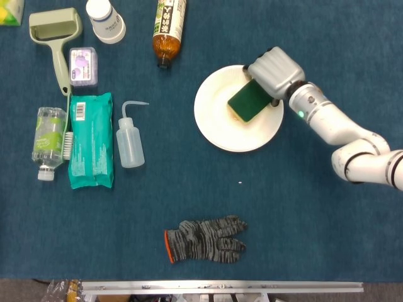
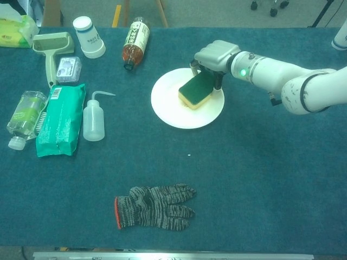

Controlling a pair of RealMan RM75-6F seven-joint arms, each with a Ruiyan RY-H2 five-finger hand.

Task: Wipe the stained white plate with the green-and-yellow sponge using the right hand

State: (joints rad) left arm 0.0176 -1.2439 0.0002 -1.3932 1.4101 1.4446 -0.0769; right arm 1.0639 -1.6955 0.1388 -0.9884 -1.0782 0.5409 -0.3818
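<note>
On a blue worktop point(image 1: 302, 207), a white plate point(image 1: 217, 129) right of centre. Lying on the plate's upper right part, a green-and-yellow sponge point(image 1: 248, 100), green face up, long axis running from lower left to upper right. Gripping the sponge's far end from above, the fingers of the right hand point(image 1: 273, 68). Left hand out of sight in both views.

**Sponge pressed on the plate**

The right hand point(image 2: 212, 56) grips the green-and-yellow sponge point(image 2: 196, 90), green side up, resting on the far right part of the white plate point(image 2: 171, 111). A grey knit glove point(image 2: 154, 206) lies near, well apart from the plate.
</note>
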